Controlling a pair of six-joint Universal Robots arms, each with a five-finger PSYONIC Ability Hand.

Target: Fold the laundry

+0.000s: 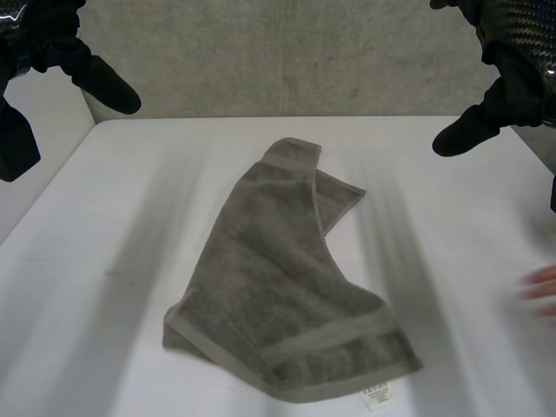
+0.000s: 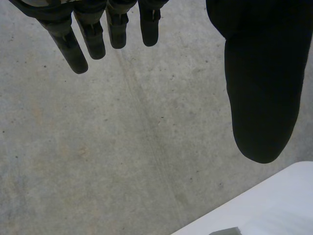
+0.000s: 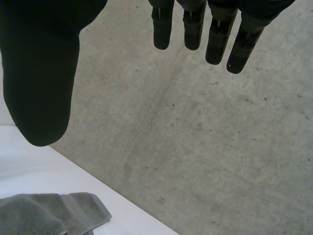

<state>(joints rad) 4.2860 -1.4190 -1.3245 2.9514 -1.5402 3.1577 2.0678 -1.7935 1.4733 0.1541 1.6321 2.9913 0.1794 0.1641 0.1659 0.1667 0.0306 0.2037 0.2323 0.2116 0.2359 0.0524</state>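
Note:
A grey towel lies crumpled and partly doubled over in the middle of the white table, with a white label at its near edge. My left hand hangs above the table's far left corner, fingers straight and empty. My right hand hangs above the far right corner, also open and empty. Both are well clear of the towel. In the left wrist view the left hand's fingers and thumb are spread in front of a wall. In the right wrist view the right hand's fingers are spread, with a towel corner below the thumb.
A person's hand reaches in at the table's right edge, near the towel's level. A grey concrete wall stands beyond the table's far edge.

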